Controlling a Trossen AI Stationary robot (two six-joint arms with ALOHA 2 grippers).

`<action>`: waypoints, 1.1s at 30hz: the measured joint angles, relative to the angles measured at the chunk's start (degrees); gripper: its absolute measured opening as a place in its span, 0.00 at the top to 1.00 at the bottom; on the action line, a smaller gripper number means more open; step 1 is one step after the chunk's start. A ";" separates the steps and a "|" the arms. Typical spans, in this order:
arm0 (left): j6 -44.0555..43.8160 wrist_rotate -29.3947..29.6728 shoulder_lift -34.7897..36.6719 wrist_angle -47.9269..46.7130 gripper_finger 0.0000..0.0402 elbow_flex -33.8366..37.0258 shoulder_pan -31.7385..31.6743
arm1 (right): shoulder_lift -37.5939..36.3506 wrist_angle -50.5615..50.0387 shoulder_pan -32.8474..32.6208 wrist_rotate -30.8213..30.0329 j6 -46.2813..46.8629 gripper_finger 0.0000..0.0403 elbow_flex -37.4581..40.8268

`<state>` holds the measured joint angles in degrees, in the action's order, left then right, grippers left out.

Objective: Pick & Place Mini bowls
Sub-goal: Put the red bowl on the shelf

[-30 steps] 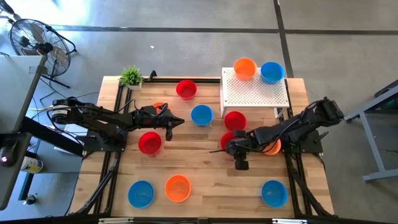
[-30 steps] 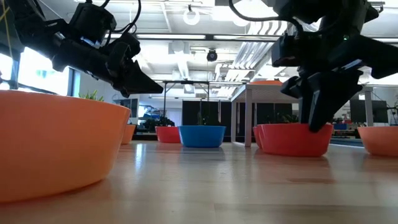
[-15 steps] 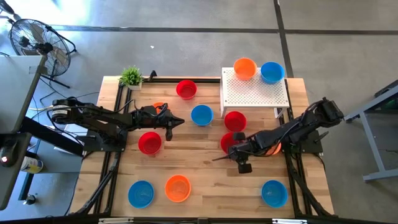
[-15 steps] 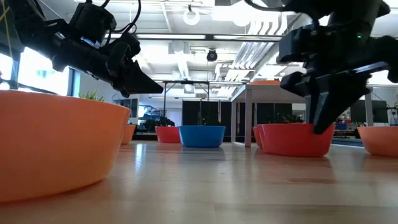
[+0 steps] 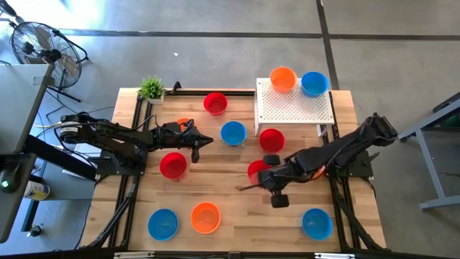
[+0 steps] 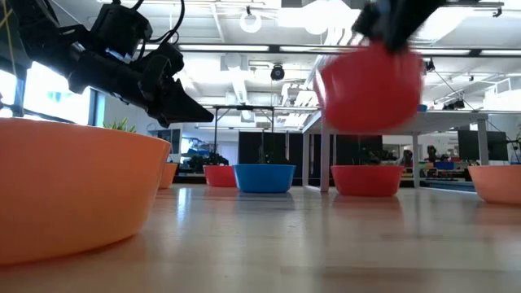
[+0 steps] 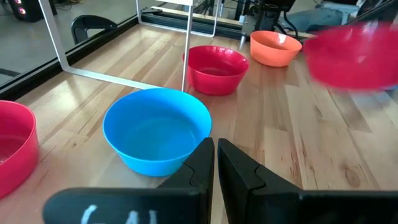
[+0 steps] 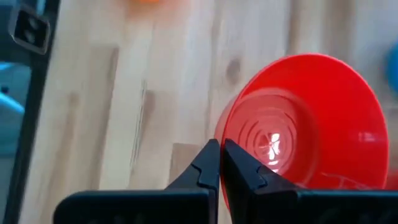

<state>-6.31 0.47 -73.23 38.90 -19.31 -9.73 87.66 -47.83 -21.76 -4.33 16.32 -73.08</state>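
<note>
Mini bowls in red, orange and blue stand scattered on the wooden table (image 5: 230, 194). My right gripper (image 8: 221, 149) is shut on a red bowl (image 5: 257, 170), which hangs high above the table in the low view (image 6: 370, 85). Another red bowl (image 5: 272, 139) stands on its base just beyond it. My left gripper (image 7: 216, 149) waits shut at the table's left (image 5: 205, 140), close to a blue bowl (image 7: 158, 130) that rests on its base. An orange bowl (image 5: 283, 78) and a blue bowl (image 5: 314, 83) sit on the white perforated stand (image 5: 295, 108). My right gripper pinches the red bowl's rim (image 8: 219, 134) on the side nearest the gripper, the thin wall between its two fingers. The fingers come slanting down from above. The bowl is lifted clear of the table, opening up, hanging out beyond the fingertips.
Other bowls stand around: red (image 5: 215, 103), red (image 5: 173, 165), orange (image 5: 205, 217), blue (image 5: 163, 224) and blue (image 5: 317, 223). A small green plant (image 5: 152, 88) stands at the far left corner. Bare wood lies in the table's middle near strip.
My right gripper has taken hold of the red bowl and risen steeply, drifting a little toward the table's near-left. The bowl, which stood on the table beside another red one, now hangs clear above it. The left arm has kept still.
</note>
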 joint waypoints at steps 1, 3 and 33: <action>0.00 0.00 0.00 -0.01 0.95 0.00 -0.01 | -0.02 -3.35 -0.01 -1.22 0.33 0.99 -3.11; 0.00 0.00 0.00 -0.01 0.95 0.00 -0.01 | -0.02 -10.87 0.65 -4.19 1.52 0.99 -9.36; 0.00 0.00 0.00 0.01 0.95 0.00 -0.01 | -5.66 -30.08 47.39 -3.59 -14.01 0.99 -11.11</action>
<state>-6.31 0.47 -73.23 38.92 -19.31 -9.74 82.00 -77.91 25.64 -7.92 2.31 -84.18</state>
